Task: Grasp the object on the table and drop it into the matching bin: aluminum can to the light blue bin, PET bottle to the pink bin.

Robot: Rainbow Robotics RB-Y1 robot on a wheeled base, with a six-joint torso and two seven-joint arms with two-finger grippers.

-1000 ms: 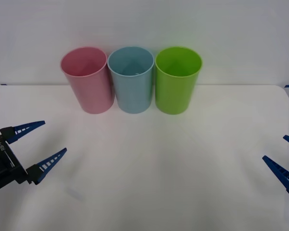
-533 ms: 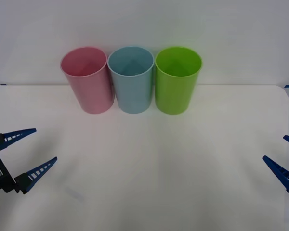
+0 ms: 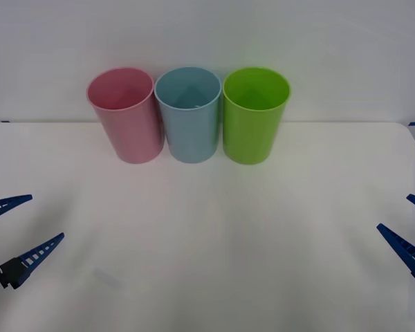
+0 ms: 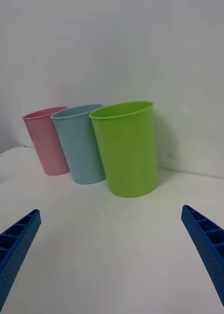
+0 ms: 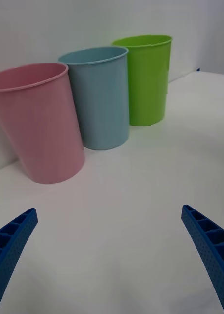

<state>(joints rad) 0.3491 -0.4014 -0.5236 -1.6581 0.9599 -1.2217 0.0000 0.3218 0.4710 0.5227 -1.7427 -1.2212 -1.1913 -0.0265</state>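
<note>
The pink bin [image 3: 128,121] and the light blue bin [image 3: 190,121] stand upright side by side at the back of the white table [image 3: 214,235]. The aluminum can and the PET bottle are out of view. My left gripper [image 3: 47,216] is open and holds nothing, low over the table's left front edge. At the right edge, my right gripper [image 3: 393,211] is open too, with nothing in it. The left wrist view looks across bare table at the pink bin [image 5: 41,127] and light blue bin [image 5: 99,98]. The right wrist view has the same pair, pink bin [image 4: 45,142] and light blue bin [image 4: 82,144], farther off.
A lime green bin [image 3: 254,121] stands to the right of the light blue one, touching or nearly touching it, and is the nearest bin [image 4: 127,147] to my right gripper. A white wall rises close behind the bins.
My left gripper has drawn back toward the left front corner, staying open. The right gripper and the bins have not moved.
</note>
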